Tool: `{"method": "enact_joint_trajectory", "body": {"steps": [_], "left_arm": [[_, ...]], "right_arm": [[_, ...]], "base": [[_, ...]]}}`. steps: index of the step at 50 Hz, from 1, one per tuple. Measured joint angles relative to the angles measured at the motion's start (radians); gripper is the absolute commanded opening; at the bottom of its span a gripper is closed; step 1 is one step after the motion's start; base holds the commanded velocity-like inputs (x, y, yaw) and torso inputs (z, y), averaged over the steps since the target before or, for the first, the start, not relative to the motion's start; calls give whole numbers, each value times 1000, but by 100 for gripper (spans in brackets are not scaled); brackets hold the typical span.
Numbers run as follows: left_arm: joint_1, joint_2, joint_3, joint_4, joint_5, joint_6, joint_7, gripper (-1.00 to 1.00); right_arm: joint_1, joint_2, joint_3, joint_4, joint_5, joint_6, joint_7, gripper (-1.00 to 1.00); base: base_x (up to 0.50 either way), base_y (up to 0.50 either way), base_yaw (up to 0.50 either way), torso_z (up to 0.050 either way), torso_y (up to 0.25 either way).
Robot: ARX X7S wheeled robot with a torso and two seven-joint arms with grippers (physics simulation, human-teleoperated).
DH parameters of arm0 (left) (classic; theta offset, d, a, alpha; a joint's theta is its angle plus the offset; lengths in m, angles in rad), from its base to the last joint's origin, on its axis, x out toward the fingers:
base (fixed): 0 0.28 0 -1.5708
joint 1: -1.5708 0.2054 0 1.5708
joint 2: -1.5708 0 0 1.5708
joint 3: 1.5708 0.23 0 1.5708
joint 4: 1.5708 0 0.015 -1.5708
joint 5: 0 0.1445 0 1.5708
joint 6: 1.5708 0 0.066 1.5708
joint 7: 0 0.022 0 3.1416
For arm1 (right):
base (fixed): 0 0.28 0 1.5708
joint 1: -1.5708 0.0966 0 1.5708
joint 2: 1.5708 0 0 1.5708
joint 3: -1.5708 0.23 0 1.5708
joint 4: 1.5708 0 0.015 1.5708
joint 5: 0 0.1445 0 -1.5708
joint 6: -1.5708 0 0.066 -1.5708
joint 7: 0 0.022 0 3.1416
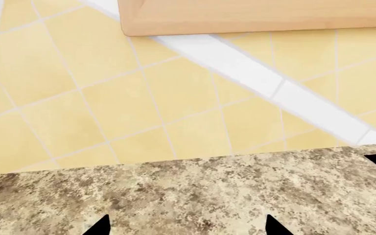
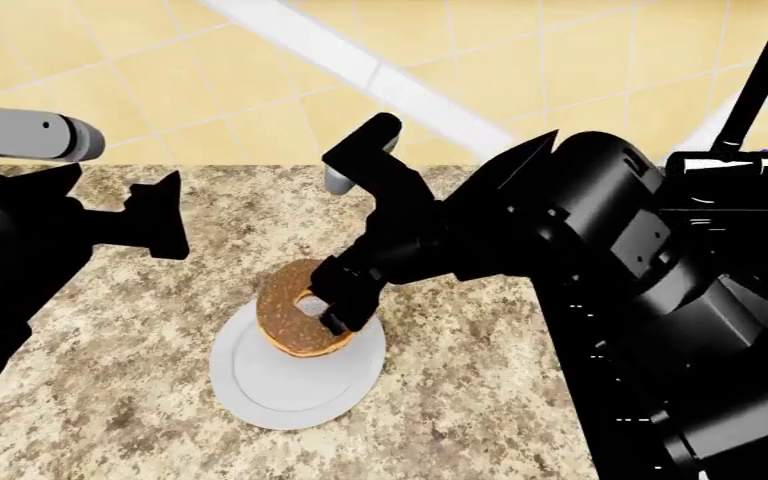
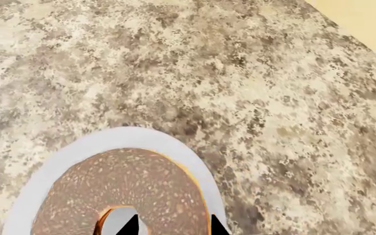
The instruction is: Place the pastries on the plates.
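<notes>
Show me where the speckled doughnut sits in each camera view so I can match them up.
Head view: speckled doughnut low centre, over the white plate, right gripper at its ring.
Right wrist view: doughnut at the frame's lower left, on the plate.
Left wrist view: not in it.
Shared landmark: the granite counter.
</notes>
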State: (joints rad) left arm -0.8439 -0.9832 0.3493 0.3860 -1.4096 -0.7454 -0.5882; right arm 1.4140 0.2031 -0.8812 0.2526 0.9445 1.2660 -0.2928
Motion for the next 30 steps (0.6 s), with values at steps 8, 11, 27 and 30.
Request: {"method": "enact_joint_trajectory", "body": {"steps": [8,11,27,30], "left_arm": [[11,-3,-3,-3,4,8,7,100],[15,-3,-3,-4,6,11,9,100],[24,-4,-4,-6,9,16,14,100],[23,-3,-3,-7,10,15,14,100]], "right_arm": [[-9,-22,2,-20,23,16,17,-100],[-12,-29,3,-25,31,20,23,-100],[-29,-30,2,-53,62,44,47,100],[-30,-25,1,-52,63,45,49,100]], "base": [[0,0,0,0,0],[0,0,0,0,0],[0,0,0,0,0],[0,0,0,0,0]]}}
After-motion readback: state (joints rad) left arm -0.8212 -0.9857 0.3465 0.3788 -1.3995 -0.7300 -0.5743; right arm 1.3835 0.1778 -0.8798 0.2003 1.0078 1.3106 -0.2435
